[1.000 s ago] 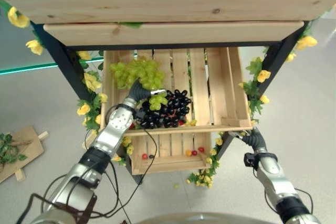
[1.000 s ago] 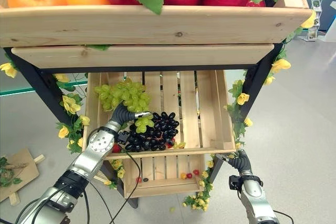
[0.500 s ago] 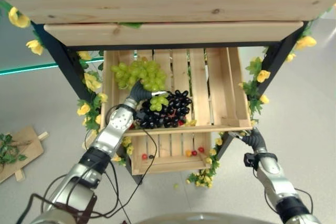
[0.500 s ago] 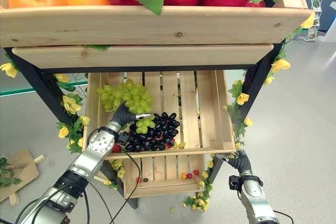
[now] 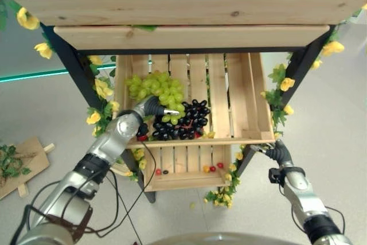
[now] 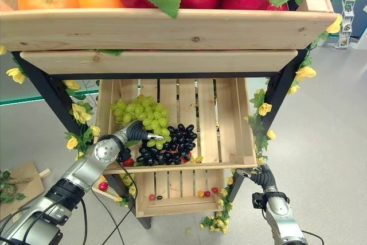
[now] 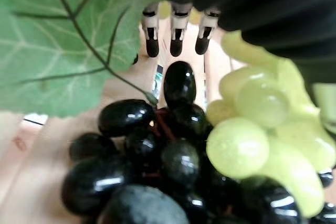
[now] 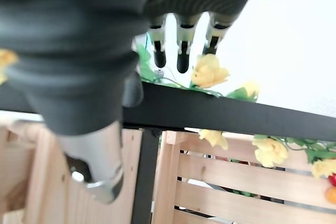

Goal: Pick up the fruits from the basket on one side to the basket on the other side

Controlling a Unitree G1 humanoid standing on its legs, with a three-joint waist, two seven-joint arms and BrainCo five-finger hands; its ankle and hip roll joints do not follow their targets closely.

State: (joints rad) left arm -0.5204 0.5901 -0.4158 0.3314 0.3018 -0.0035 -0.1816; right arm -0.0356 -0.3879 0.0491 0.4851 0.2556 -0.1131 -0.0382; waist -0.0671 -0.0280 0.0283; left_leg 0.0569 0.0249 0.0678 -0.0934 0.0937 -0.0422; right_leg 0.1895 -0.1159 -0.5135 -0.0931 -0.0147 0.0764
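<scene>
A bunch of green grapes (image 5: 156,87) and a pile of black grapes (image 5: 183,124) lie in the left half of the middle wooden crate (image 5: 252,96). My left hand (image 5: 150,107) reaches into this crate from the near left, under the green bunch and beside the black pile. In the left wrist view its fingers (image 7: 176,35) stretch straight over the black grapes (image 7: 142,156), and green grapes (image 7: 252,145) rest against the hand's side. My right hand (image 5: 279,153) hangs low by the stand's right leg, with its fingers (image 8: 181,51) straight and holding nothing.
A top crate (image 6: 172,27) holds oranges and red fruits. A lower crate (image 5: 183,179) holds small red and orange fruits. Yellow flower garlands (image 5: 100,90) run down the black legs. A wooden board (image 5: 20,164) lies on the floor at left.
The green bunch has slid a little toward the black grapes along with my left hand, and the left forearm has swung outward. The view shifted slightly. The right hand has stayed put.
</scene>
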